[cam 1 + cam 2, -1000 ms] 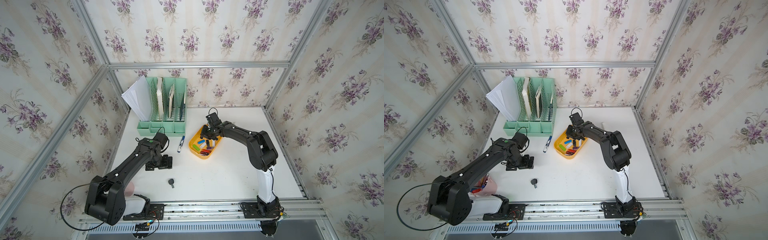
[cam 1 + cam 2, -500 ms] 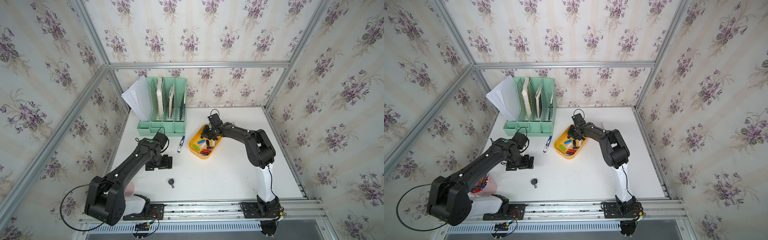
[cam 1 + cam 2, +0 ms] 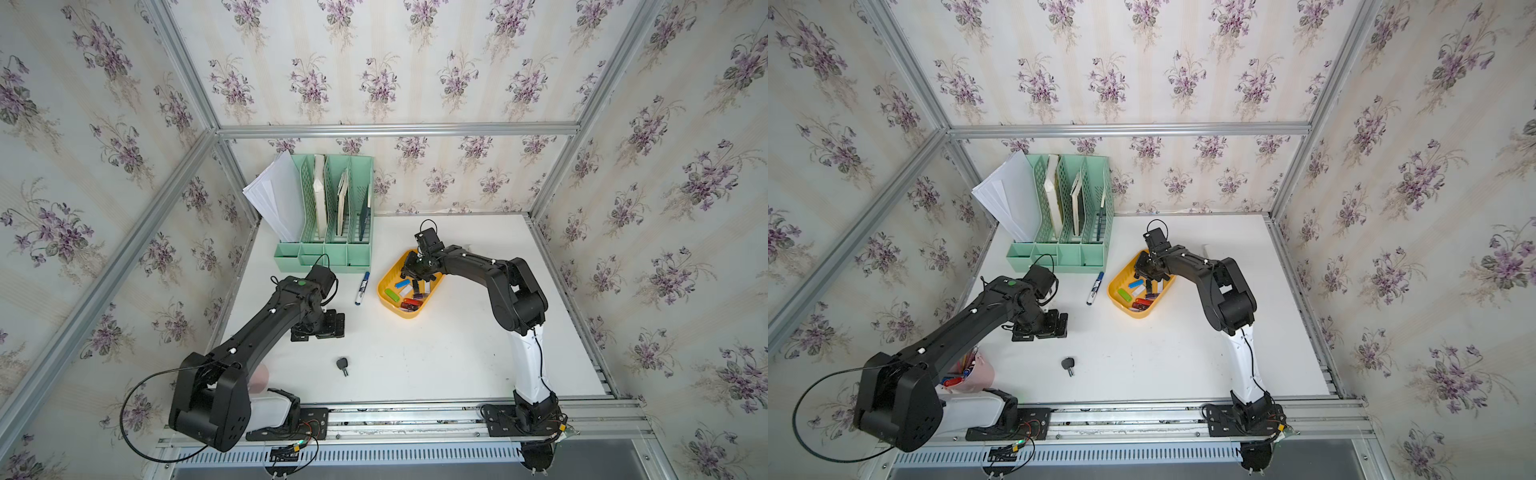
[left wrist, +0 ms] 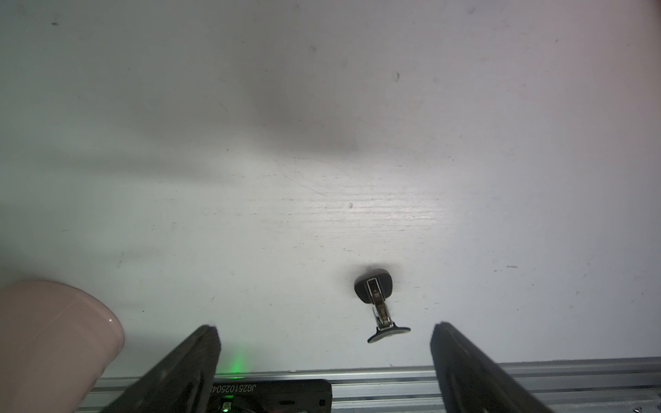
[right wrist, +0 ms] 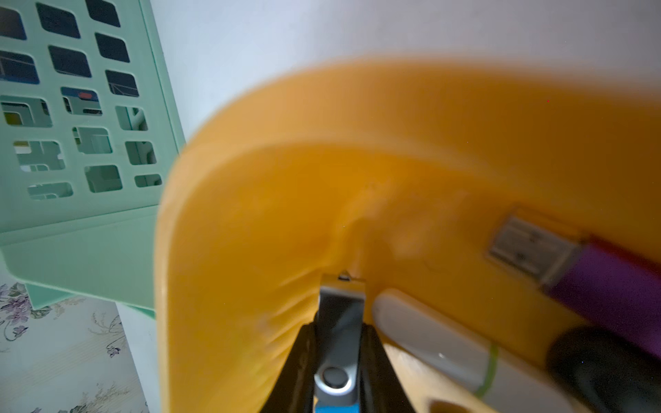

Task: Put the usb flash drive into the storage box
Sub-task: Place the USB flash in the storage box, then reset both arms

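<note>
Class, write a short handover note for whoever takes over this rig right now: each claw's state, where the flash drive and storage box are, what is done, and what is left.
Left claw: open, empty, above the table near a small black-and-metal item.
Right claw: shut on a silver usb flash drive, lowered inside the yellow storage box.
Done: the drive is within the box's walls, beside other drives lying there.
Left: open the right claw to release the drive, then lift clear.
</note>
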`<action>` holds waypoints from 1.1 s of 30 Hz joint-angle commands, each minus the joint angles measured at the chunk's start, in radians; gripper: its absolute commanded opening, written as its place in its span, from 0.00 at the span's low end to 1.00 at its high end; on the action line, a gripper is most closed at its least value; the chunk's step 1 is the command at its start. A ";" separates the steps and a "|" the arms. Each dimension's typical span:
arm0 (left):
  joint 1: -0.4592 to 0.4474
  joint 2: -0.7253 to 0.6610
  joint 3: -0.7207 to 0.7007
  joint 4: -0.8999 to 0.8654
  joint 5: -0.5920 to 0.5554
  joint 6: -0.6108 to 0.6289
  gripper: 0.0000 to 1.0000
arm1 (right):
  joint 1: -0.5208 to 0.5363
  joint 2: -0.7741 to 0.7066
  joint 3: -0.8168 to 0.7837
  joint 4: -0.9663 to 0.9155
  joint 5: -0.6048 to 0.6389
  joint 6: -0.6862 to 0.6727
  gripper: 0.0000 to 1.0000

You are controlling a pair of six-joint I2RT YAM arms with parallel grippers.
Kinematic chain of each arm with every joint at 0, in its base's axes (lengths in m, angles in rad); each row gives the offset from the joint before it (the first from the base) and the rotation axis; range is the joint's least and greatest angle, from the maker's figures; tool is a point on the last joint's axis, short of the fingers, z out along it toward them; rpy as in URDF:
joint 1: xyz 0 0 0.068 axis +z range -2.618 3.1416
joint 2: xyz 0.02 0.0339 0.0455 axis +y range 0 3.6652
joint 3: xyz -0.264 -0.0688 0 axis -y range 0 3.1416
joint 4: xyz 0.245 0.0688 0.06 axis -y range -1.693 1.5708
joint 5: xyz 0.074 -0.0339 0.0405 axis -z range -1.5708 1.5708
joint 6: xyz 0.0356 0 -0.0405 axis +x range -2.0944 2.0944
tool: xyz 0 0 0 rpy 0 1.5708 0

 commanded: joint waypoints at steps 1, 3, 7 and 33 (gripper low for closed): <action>0.001 -0.005 -0.003 -0.003 0.002 0.005 0.97 | 0.000 0.006 0.009 -0.012 -0.014 -0.019 0.30; 0.000 -0.007 -0.003 -0.003 0.002 0.005 0.97 | 0.001 0.003 0.009 -0.016 -0.012 -0.022 0.40; 0.001 -0.010 -0.001 -0.003 0.003 0.005 0.97 | 0.000 -0.006 0.009 -0.028 -0.004 -0.030 0.47; 0.015 -0.472 -0.281 0.814 -0.663 0.279 0.99 | 0.042 -0.943 -0.549 -0.151 0.605 -0.449 1.00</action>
